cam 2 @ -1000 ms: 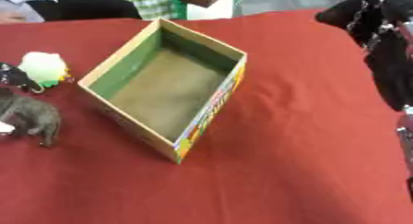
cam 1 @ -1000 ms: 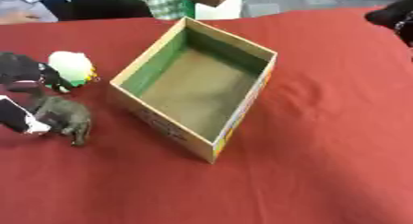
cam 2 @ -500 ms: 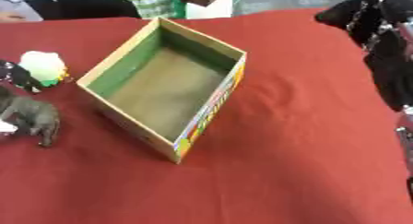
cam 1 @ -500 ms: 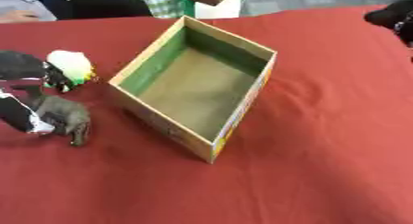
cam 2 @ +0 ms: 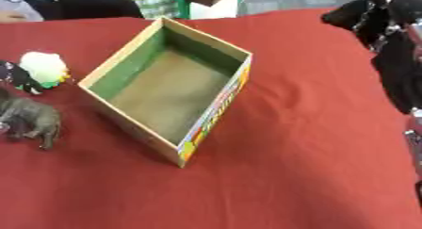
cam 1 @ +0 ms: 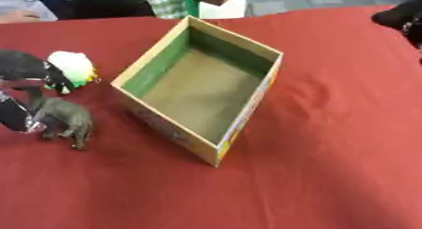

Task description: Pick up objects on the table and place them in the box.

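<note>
While the red cloth of the table [cam 1: 329,143] lies soft and faintly creased, an open cardboard box [cam 1: 200,86] stands on it near the middle, turned askew so that one corner points toward the viewer. Its shape is a shallow rectangle with thin walls, plain brown on the floor, green on the inner left wall, and printed in yellow and other colours along the outer right side. Nothing lies inside it.

To the left of the box, well apart from its wall, stands a small grey animal figure [cam 1: 64,121] on four legs, dull and rubbery in look, with its head turned to the left. Just behind it sits a rounded white ball-like toy [cam 1: 72,68] with a green and yellow underside. The left hand [cam 1: 23,72], dark with silver parts, comes in at the left edge, right at the animal's head and close beside the white toy; it is blurred there, so I cannot tell whether its fingers are spread or closed on anything.

The right hand [cam 2: 387,16] shows as a black mass at the upper right of the right eye view, above the cloth and far from the box; its fingers cannot be told apart either.

Beyond the far edge of the table sit people in light and checked clothing
</note>
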Motion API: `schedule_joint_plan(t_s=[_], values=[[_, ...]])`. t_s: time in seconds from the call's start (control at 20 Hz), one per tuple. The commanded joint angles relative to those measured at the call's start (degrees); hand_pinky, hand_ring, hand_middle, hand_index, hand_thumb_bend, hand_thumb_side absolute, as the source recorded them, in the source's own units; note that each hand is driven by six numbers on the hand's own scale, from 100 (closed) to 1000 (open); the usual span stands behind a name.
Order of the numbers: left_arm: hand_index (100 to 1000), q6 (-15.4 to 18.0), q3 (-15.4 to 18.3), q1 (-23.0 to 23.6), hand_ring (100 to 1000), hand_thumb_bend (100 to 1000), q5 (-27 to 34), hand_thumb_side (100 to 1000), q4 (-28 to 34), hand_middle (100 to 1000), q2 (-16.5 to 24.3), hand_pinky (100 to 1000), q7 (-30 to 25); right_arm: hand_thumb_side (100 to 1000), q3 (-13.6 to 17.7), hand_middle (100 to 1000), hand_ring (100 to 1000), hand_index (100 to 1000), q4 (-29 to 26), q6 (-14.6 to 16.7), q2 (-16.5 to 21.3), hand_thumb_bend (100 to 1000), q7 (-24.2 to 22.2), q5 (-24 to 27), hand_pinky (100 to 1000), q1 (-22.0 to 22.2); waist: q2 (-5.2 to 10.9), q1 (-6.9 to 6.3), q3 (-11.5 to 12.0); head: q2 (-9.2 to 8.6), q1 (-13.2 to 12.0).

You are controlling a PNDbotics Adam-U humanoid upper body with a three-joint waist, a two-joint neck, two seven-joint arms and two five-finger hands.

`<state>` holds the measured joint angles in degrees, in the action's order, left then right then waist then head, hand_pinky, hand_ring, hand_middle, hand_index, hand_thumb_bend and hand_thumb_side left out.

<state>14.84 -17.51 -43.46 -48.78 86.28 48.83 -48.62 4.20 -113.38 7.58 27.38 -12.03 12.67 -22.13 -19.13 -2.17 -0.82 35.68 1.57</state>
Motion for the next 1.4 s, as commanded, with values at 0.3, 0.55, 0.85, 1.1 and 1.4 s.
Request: schedule_joint_plan(t_s=[0.3, 0.55, 0.85, 1.1, 1.4], values=[[907, 3.5, -0.1, -1.3, 791, 347, -0.1, 377, 0.4, 734, 0.4, 620, -3.3, 1000, 0.5, 648, 778, 876, -1.2, 0.1, 0.5, 100, -0.1, -0.4, 888, -0.2, 0.82, 0.03, -0.1, -0.88, 0.0], [917, 4.3, -0.8, -1.2, 798, 404, -3.0, 325, 0.1, 753, 0.6, 611, -3.3, 1000, 0.5, 647, 778, 872, -1.2, 0.1, 0.4, 100, -0.2, -0.4, 888, -0.2, 0.74, 0.03, -0.2, -0.89, 0.0], [869, 6.3, -1.2, -0.9, 782, 448, -7.5, 278, 1.0, 713, 0.8, 584, -3.3, 1000, 0.5, 644, 778, 869, -1.2, 0.1, 0.3, 100, -0.2, -0.3, 888, -0.1, 0.71, 0.13, -0.2, -0.90, 0.0], [772, 7.4, -1.4, -0.7, 726, 428, -8.4, 286, 1.9, 635, 0.3, 516, -3.3, 1000, 0.6, 644, 778, 867, -1.2, 0.1, 0.3, 100, -0.2, -0.3, 889, -0.2, 0.67, 0.22, -0.2, -0.93, 0.0], [655, 5.9, -1.5, -0.6, 650, 246, -5.4, 333, 1.8, 534, -0.6, 459, -3.3, 1000, 0.6, 643, 778, 866, -1.2, 0.1, 0.2, 100, -0.2, -0.4, 889, -0.1, 0.69, 0.25, -0.2, -0.87, 0.1]])
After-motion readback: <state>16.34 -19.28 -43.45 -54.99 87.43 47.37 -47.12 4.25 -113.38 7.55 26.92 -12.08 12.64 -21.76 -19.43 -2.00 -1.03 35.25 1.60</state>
